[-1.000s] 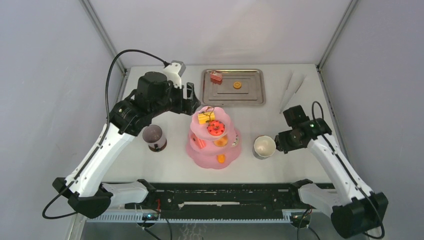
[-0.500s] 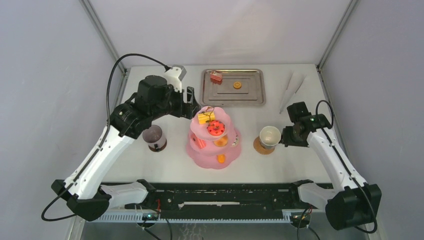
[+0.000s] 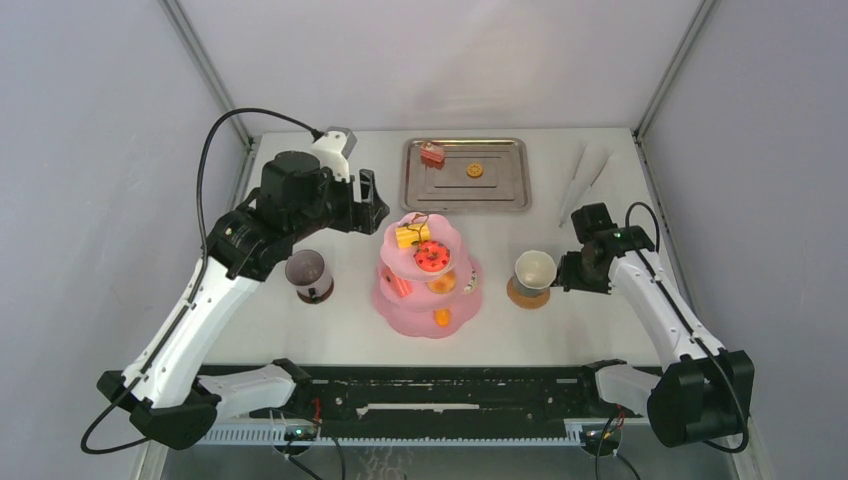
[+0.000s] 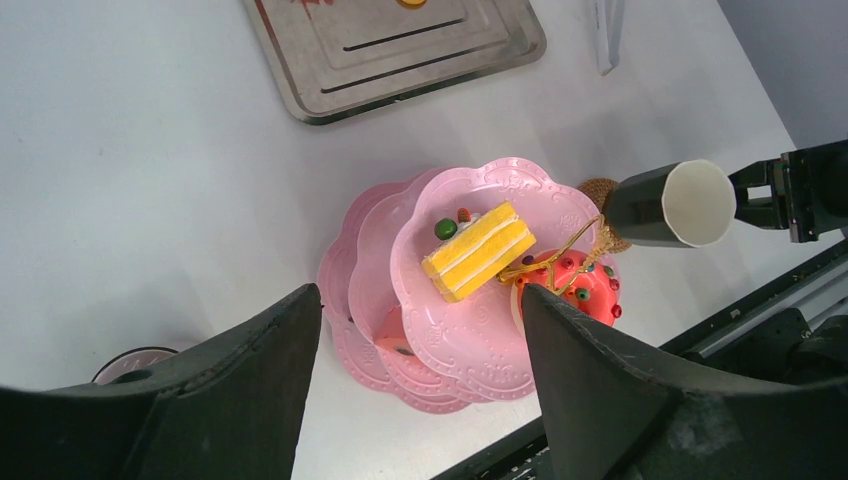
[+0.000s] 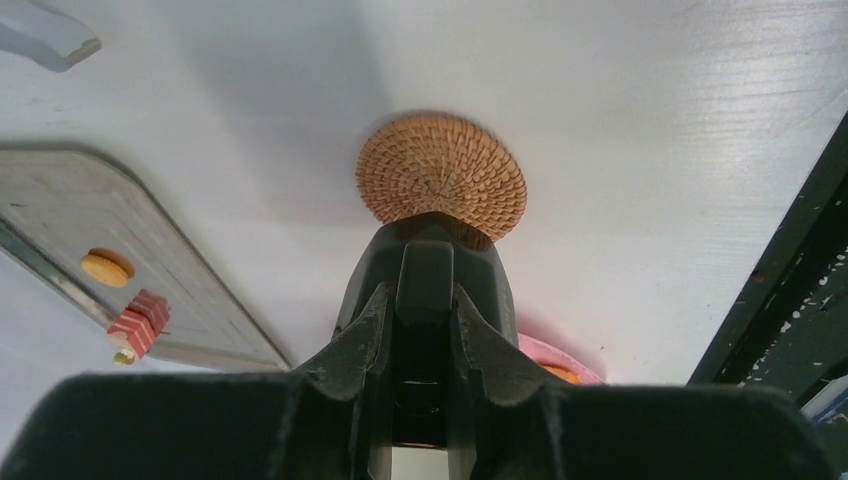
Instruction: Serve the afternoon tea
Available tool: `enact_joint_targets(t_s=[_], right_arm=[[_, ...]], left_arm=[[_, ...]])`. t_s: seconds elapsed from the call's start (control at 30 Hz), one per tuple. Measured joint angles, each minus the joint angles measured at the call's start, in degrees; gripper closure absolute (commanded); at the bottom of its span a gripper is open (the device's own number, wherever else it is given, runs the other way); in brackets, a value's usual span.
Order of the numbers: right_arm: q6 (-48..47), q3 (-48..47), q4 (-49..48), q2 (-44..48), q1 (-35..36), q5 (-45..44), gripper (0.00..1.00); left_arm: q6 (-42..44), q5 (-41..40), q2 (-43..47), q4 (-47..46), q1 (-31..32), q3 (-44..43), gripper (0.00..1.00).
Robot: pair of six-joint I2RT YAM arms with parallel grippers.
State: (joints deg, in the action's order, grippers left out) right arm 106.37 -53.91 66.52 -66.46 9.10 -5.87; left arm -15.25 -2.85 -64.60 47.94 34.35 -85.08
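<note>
Right wrist: my right claw (image 5: pixel 424 300) clamps the black mug (image 5: pixel 488 270) by its handle over a coaster (image 5: pixel 440 175); left claw (image 4: pixel 420 300) hangs spread above the pink stand (image 4: pixel 450 330)

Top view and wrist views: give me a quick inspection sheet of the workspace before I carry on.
Surface: white table, no spills seen.
Job's things: pink stand central, holding a yellow cake slice and a red doughnut; mauve mug to its left; black mug to its right over a coaster, contact unclear; red cake slice and orange biscuit on the steel tray.
Clutter: pale tongs, far right.
Grippers: left gripper open, empty; right gripper shut on black mug.
Cables: black cable arcs beside the left arm.
Surroundings: grey walls, frame posts.
</note>
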Motion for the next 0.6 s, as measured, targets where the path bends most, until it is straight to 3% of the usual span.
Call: enact_joint_targets(t_s=[0.6], right_arm=[[0.0,4.8,-5.4,-4.9,-1.8,3.9,1.0]], left_arm=[[0.0,0.0,-0.3,0.2,0.0,0.1,0.23]])
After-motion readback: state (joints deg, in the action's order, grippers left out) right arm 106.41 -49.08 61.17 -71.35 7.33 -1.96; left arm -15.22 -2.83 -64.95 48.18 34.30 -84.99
